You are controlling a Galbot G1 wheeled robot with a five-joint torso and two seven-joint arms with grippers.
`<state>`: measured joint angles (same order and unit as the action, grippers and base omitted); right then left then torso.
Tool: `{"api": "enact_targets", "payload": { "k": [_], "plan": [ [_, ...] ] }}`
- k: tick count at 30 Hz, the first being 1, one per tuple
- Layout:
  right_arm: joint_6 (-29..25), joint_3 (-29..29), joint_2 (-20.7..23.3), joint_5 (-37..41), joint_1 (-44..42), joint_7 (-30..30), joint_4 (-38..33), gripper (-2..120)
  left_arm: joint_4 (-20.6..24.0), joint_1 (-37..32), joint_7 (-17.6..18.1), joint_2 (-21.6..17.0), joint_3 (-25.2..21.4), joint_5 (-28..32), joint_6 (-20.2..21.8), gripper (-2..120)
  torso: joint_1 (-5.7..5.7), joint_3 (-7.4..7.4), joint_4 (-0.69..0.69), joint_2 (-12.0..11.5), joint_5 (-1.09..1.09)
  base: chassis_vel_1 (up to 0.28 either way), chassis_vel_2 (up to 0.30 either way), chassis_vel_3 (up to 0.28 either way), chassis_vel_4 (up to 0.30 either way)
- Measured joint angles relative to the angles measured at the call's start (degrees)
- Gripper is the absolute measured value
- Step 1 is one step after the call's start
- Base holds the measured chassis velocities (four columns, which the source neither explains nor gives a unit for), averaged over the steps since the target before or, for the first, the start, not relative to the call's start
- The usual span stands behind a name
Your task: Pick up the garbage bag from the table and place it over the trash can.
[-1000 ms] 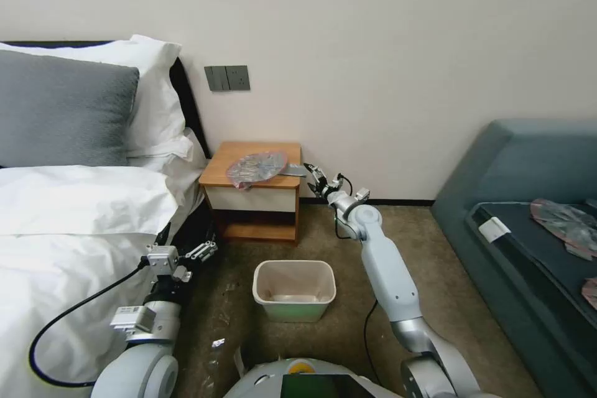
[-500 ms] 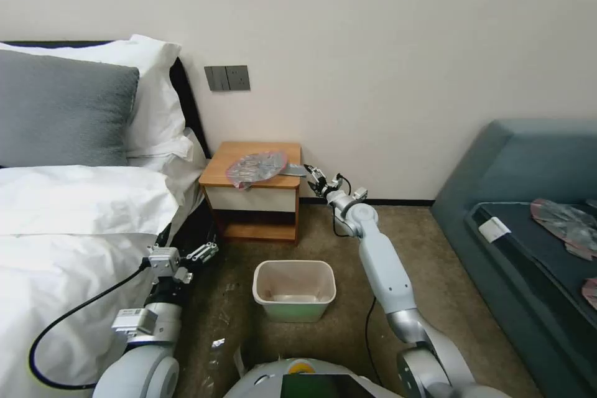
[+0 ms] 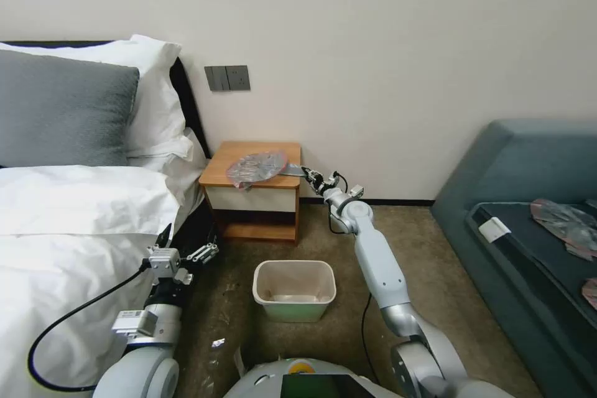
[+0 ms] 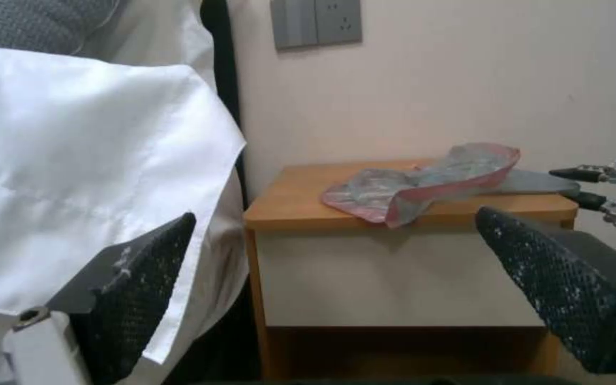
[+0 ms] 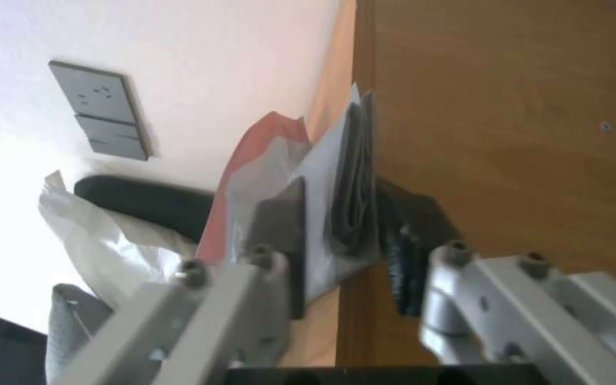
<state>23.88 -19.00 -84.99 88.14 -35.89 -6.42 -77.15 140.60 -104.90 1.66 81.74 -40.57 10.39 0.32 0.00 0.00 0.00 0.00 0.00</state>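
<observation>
From the head camera, you can see the right arm has crept leftward over the last second, bringing the right gripper [image 3: 309,173] from a small gap off the bedside cabinet's [image 3: 227,158] right edge to the grey tail of the garbage bag [image 3: 256,167] that overhangs that edge. That puts you at the grasp itself: approach finished, nothing lifted yet. The bag lies crumpled on the wooden top, toward the front right, its pink-red rim drooping a little over the front edge. The right arm is stretched long and low, forearm rising from the elbow towards the cabinet corner. The trash can [image 3: 294,289] sits on the carpet in front of the cabinet, unlined. The left gripper [image 3: 204,252] waits low beside the bed.

In the left wrist view, its own two black pads [image 4: 144,299] stand wide apart with nothing between them. Beyond, the bag [image 4: 422,182] rests on the cabinet top [image 4: 301,198], and the right gripper's tips [image 4: 585,186] sit at the end of the bag's flat grey tail.

In the right wrist view, the fingers [image 5: 283,224] straddle the folded grey tail [image 5: 351,187] at the cabinet's edge, partly open, not yet pinching it.
</observation>
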Motion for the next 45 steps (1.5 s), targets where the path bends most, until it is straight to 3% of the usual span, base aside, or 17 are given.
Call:
{"api": "enact_targets", "payload": {
  "k": [7, 15, 29, 36, 45],
  "plan": [
    [-0.2, -0.3, 0.1, 0.2, -0.3, 0.0, -0.6, 0, 0.0, -0.1, 0.0, -0.1, 0.0, -0.2, -0.4, 100, 0.00, 0.00, 0.00, 0.0, 0.00, 0.000, 0.000, 0.000, 0.000],
    [-0.5, -0.5, 1.4, 1.6, -2.9, -1.6, -5.1, 0, -0.1, -0.2, 0.0, 0.0, 0.1, -0.5, -0.9, 100, 0.00, 0.00, 0.01, 0.0, 0.00, 0.000, 0.000, 0.000, 0.000],
    [-4.0, 6.1, 9.7, 4.6, -22.7, -10.2, -31.7, 0, -0.9, 0.7, -0.3, -0.3, 0.9, -0.8, -1.2, 100, 0.00, -0.01, 0.00, 0.0, 0.00, 0.000, 0.000, 0.000, 0.000],
    [-5.1, 8.2, 11.8, 0.1, -33.2, -12.7, -42.0, 0, -1.3, 1.3, 0.2, -0.9, 0.8, -0.7, -2.0, 100, 0.00, -0.01, 0.01, 0.0, 0.00, 0.000, 0.000, 0.000, 0.000],
    [-2.9, 8.3, 13.6, -6.3, -41.2, -14.0, -45.9, 0, -1.4, 2.1, 0.3, -1.1, 0.8, -0.7, -2.8, 100, -0.01, -0.01, -0.01, 0.0, 0.00, 0.000, 0.000, 0.000, 0.000]
  ]
}}
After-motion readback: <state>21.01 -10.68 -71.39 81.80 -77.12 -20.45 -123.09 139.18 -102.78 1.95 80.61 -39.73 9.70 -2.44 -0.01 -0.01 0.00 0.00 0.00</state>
